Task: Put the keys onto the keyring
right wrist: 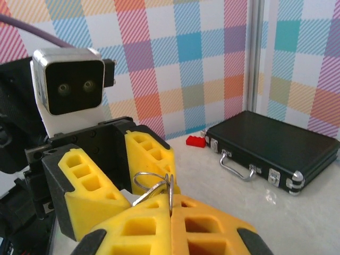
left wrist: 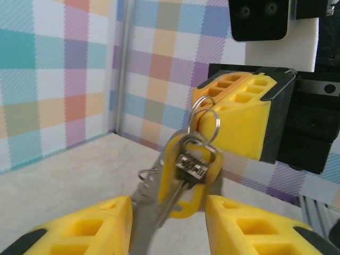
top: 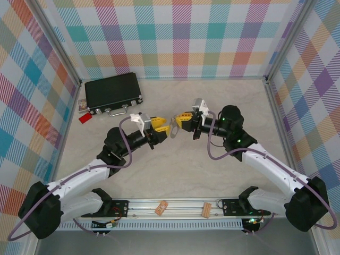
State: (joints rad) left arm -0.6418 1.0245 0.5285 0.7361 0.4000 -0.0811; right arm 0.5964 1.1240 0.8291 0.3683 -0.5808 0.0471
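- Both arms rise from the near edge of the tabletop (top: 175, 170): the left arm (top: 79, 180) and the right arm (top: 271, 170) bend inward, and their tips meet almost nose to nose above the middle.
- Pale and marbled, the tabletop is walled by chequered panels on three sides.
- At the far left a black case (top: 112, 93) lies flat and closed, its silver handle facing the arms, well apart from both grippers.
- On the left gripper (top: 162, 126) the yellow jaws stand moderately apart.
- On the right gripper (top: 179, 119) the yellow fingers are pressed together, pinching a small split ring (left wrist: 205, 123) at their tips.
- Hanging from the right gripper's tips, down in front of the open left gripper, is the keyring (left wrist: 146, 212), a grey metal loop. It sits close against one finger, with clear space to the other.
- Hanging from the split ring are the keys (left wrist: 183, 183), yellow heads above and silver shafts pointing down. They dangle in the air between the two grippers, just beside the keyring and overlapping it in the left wrist view.
- Two wooden clips (top: 161, 208) (top: 206, 210) lie on the rail between the arm bases.
- Near the case's near left corner lies a red tag (top: 85, 118).
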